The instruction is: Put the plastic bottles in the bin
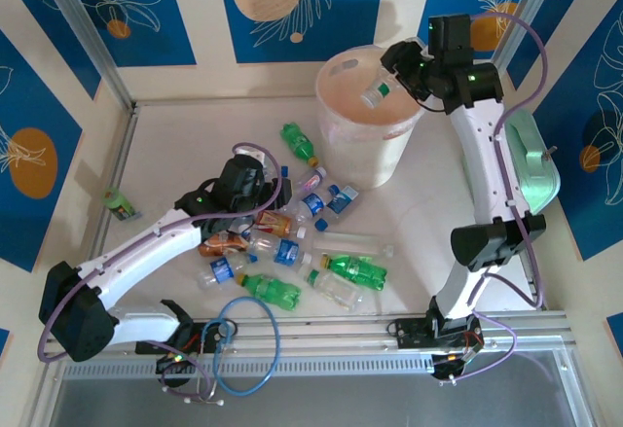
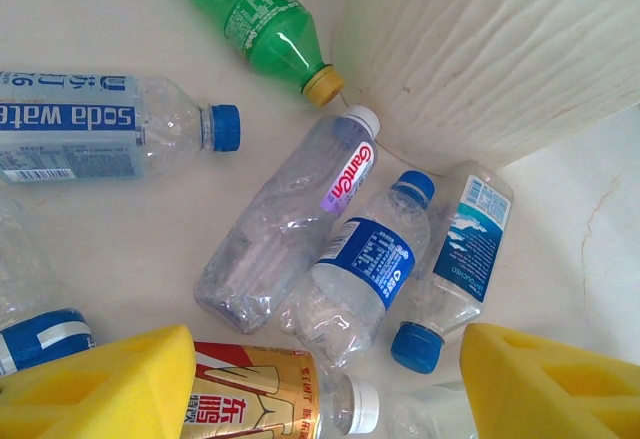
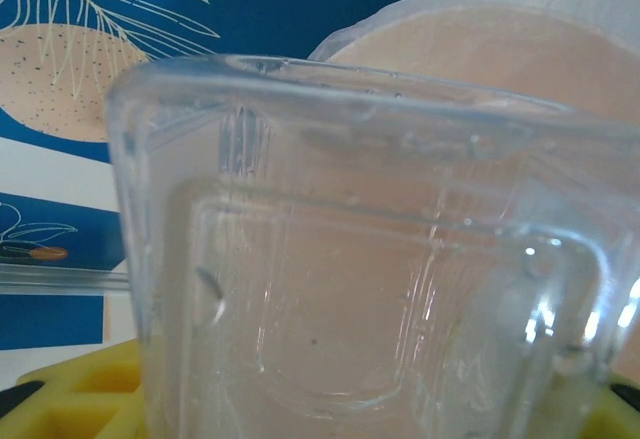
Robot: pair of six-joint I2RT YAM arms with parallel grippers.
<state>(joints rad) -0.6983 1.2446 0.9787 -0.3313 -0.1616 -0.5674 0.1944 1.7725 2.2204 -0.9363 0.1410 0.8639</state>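
The bin stands at the back of the table. My right gripper hovers over its mouth, shut on a clear bottle. In the right wrist view that bottle is right against the camera, with a yellow finger on each side of it. Several plastic bottles lie in a pile in front of the bin. Above the pile my left gripper is open. Between its yellow fingers lies a gold-labelled bottle with a white cap. Just beyond it lie a blue-labelled bottle and a clear one.
A green bottle and a soda water bottle lie farther out, the green one near the bin wall. A mint-green case sits at the right edge. A small green item lies far left. A metal rail runs along the near edge.
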